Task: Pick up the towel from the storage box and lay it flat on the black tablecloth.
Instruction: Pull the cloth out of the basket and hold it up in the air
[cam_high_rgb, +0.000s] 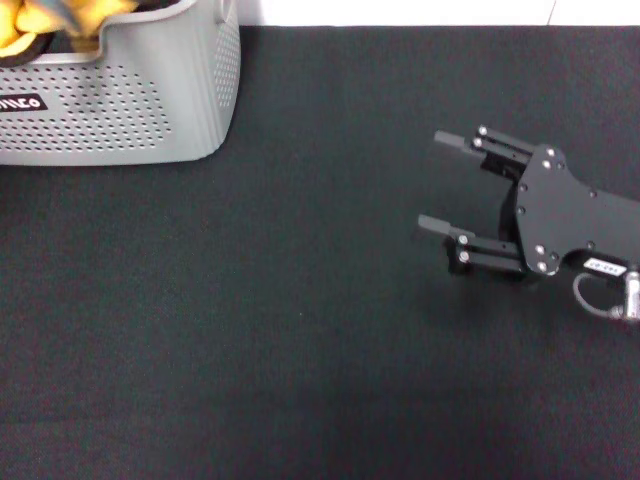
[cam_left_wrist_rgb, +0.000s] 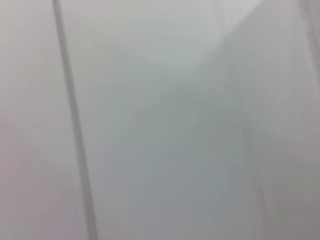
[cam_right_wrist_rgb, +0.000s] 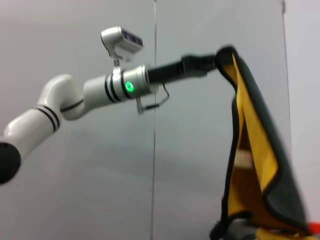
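Left hand (cam_right_wrist_rgb: 212, 62) lifts towel (cam_right_wrist_rgb: 252, 165) (box (cam_high_rgb: 150, 100) below).

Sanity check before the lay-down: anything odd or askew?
Nothing damaged. The towel hangs folded from the left tool, lower end still in the storage box. The right tool waits open over the black tablecloth.

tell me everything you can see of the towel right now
The towel hangs in the air, pinched at its top corner by the left gripper. It drapes down in a long fold: yellow-orange fleecy face, grey back, black piped edging along the rim. A small pale tag shows on the yellow side. Its lower end reaches into the storage box, where yellow fabric shows above the rim.
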